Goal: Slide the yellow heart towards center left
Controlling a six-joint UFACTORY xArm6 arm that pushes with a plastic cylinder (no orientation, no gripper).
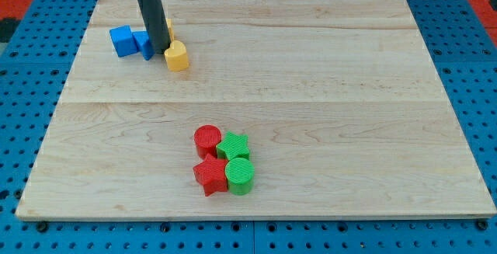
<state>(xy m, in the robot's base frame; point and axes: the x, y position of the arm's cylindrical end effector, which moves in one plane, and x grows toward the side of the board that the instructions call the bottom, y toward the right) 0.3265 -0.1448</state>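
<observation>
The yellow heart point(177, 55) lies near the board's top left. My tip point(158, 52) stands just to its left, touching or nearly touching it. The rod rises from there to the view's top. A blue cube point(122, 40) sits to the left of the rod. A second blue block point(144, 44) is partly hidden behind the rod. A bit of another yellow block point(168, 29) shows just right of the rod, behind it.
A cluster sits at the board's lower middle: a red cylinder point(207, 140), a green star point(233, 146), a red star point(210, 175) and a green cylinder point(240, 175). The wooden board point(349, 91) lies on a blue pegboard.
</observation>
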